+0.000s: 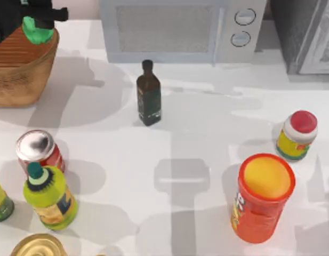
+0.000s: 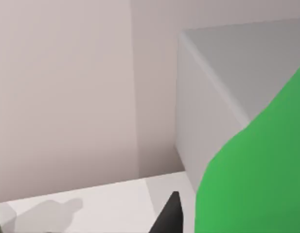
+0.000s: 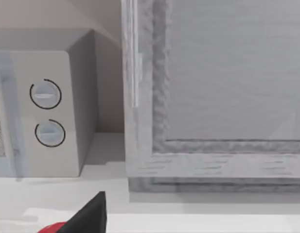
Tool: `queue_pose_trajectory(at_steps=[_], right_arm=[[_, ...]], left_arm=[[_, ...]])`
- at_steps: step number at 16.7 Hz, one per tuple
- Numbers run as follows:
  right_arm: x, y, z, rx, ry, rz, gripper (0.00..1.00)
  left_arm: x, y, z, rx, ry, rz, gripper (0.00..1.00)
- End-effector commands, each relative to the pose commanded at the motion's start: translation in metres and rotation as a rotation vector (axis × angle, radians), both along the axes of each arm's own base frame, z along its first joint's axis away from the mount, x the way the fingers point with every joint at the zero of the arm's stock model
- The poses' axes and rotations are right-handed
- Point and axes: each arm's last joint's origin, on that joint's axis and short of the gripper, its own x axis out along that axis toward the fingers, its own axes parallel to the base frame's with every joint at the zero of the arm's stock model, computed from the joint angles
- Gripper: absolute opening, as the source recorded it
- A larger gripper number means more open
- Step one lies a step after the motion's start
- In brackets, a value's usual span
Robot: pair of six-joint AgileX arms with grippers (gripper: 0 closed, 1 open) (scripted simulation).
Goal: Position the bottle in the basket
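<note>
The bright green bottle [image 1: 36, 29] hangs over the far rim of the tan woven basket [image 1: 17, 72] at the table's back left. My left gripper [image 1: 40, 17] is directly above the basket, shut on the bottle. In the left wrist view the bottle [image 2: 256, 170] fills the right side as a green mass, with one black fingertip [image 2: 170, 217] beside it. The bottle's upper part is hidden by the gripper. One black fingertip [image 3: 90, 216] of my right arm's gripper appears in the right wrist view, facing the back of the table.
A grey microwave [image 1: 180, 29] stands at the back centre and a grey cabinet [image 1: 308, 32] at the back right. A dark olive bottle [image 1: 148, 95] stands mid-table. A red can [image 1: 39, 149] and a yellow-green bottle [image 1: 49, 194] stand front left. An orange canister [image 1: 263, 197] and a red-lidded jar [image 1: 297, 136] stand on the right.
</note>
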Motion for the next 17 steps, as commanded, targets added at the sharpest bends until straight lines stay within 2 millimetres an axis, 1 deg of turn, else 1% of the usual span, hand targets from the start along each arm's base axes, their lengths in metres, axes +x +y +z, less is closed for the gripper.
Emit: queue_pose_trajectory(at_steps=[2, 4, 6, 7, 9, 13, 15, 17], right_arm=[[0.000, 0.000, 0.000, 0.000, 0.000, 0.000, 1.00], [0.000, 0.000, 0.000, 0.000, 0.000, 0.000, 1.00], [0.000, 0.000, 0.000, 0.000, 0.000, 0.000, 1.00], [0.000, 0.000, 0.000, 0.000, 0.000, 0.000, 1.00], [0.000, 0.000, 0.000, 0.000, 0.000, 0.000, 1.00], [0.000, 0.000, 0.000, 0.000, 0.000, 0.000, 1.00], [0.000, 0.000, 0.000, 0.000, 0.000, 0.000, 1.00], [0.000, 0.000, 0.000, 0.000, 0.000, 0.000, 1.00]], left_arm=[[0.004, 0.030, 0.025, 0.002, 0.011, 0.071, 0.00], [0.004, 0.056, 0.045, 0.003, 0.028, 0.134, 0.00], [0.001, 0.076, 0.060, 0.003, 0.045, 0.183, 0.00], [0.000, 0.083, 0.065, 0.003, 0.052, 0.200, 0.00], [-0.002, 0.091, 0.069, 0.002, 0.061, 0.218, 0.00], [-0.002, 0.091, 0.070, 0.002, 0.061, 0.218, 0.00], [0.000, 0.090, 0.067, 0.004, 0.066, 0.216, 0.00], [0.010, 0.090, 0.058, 0.004, 0.065, 0.216, 0.00]])
